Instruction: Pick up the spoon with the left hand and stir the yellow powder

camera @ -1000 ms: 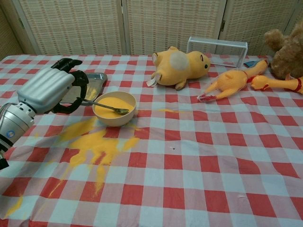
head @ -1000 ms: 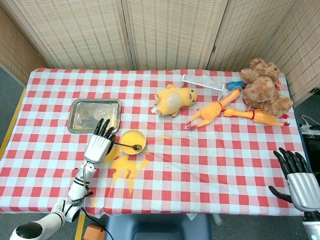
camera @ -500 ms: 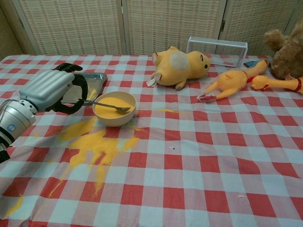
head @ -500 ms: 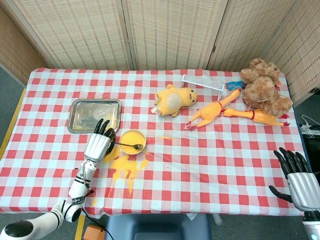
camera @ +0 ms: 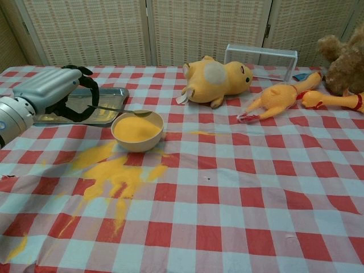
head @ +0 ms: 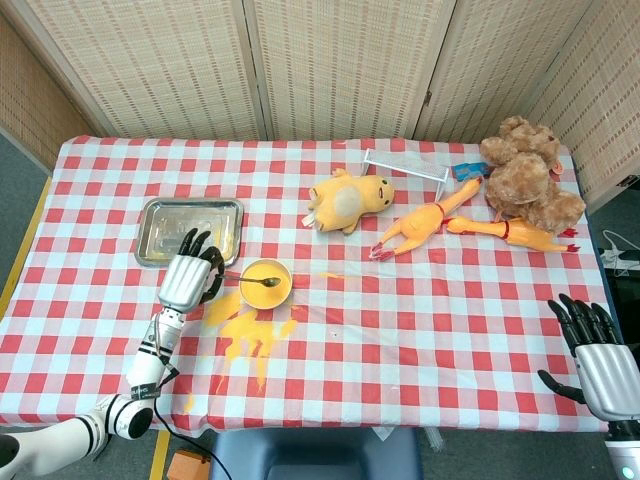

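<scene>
My left hand (camera: 54,96) pinches the thin metal spoon (camera: 122,111), lifted over the round cream bowl (camera: 137,132) of yellow powder (camera: 136,128). My right hand (head: 598,362) is spread, holding nothing.

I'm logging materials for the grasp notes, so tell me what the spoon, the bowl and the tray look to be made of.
Spoon: seemingly metal, thin grey handle with a dull shine; held by the left hand.
Bowl: possibly ceramic or plastic; smooth, matte cream wall; the look leaves it open.
Tray: likely stainless steel, silvery and reflective, with a raised rim.
</scene>
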Action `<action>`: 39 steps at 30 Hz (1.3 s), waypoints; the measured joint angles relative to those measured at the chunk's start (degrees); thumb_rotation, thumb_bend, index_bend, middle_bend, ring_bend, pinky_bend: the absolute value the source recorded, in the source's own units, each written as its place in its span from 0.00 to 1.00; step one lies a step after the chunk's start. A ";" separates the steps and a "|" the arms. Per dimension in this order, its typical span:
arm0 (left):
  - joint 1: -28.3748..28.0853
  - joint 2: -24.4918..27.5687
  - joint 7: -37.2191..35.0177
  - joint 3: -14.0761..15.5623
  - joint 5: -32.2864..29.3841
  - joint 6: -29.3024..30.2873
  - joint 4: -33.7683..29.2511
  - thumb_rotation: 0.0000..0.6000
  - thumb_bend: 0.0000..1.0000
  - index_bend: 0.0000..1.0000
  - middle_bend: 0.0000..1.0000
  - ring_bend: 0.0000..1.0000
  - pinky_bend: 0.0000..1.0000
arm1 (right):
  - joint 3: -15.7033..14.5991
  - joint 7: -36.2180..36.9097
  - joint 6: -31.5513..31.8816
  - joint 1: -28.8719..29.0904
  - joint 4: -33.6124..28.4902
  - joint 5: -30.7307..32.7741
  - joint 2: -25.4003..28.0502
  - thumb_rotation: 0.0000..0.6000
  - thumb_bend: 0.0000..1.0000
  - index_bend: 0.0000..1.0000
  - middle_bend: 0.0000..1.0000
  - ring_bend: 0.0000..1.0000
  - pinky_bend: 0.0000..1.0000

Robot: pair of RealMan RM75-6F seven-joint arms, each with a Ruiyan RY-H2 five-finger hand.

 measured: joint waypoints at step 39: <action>-10.00 8.79 50.89 -2.63 -36.99 1.56 -28.91 1.00 0.75 0.90 0.38 0.10 0.00 | -0.71 5.60 3.21 -1.24 0.22 -2.91 2.49 1.00 0.09 0.00 0.00 0.00 0.00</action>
